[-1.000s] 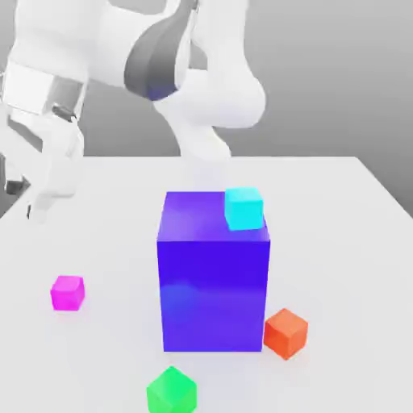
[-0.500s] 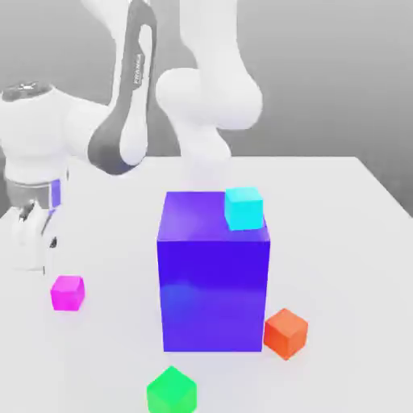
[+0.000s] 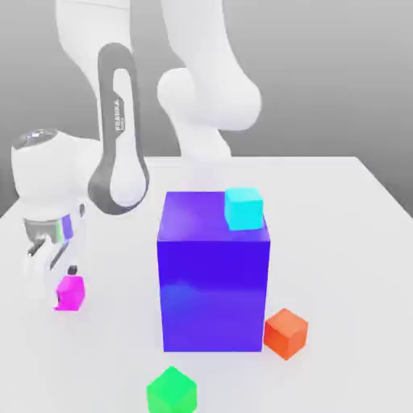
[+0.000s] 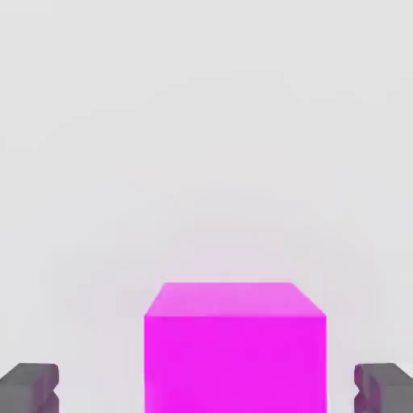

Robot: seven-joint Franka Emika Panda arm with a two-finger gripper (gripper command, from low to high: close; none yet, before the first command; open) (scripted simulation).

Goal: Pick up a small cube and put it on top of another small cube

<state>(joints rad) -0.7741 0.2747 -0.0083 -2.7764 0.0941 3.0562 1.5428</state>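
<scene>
The small cube [image 3: 71, 294], glossy magenta-pink, rests on the white table [image 3: 339, 242] toward the exterior view's left. My gripper [image 3: 56, 278] has come down right over it and is open. In the hand view the small cube [image 4: 235, 347] lies between the two dark fingertips [image 4: 28, 387], with a clear gap on each side, so nothing is gripped. A cyan cube [image 3: 244, 208] sits on a top corner of the big blue-purple block [image 3: 214, 274].
An orange cube [image 3: 285, 332] lies on the table beside the big block's lower corner on the exterior view's right. A green cube [image 3: 172, 391] lies near the front edge. The arm's white links rise behind the block.
The hand has swung in and dropped from high at the exterior view's left down onto the magenta cube. Its fingers have stayed open and no cube has moved.
</scene>
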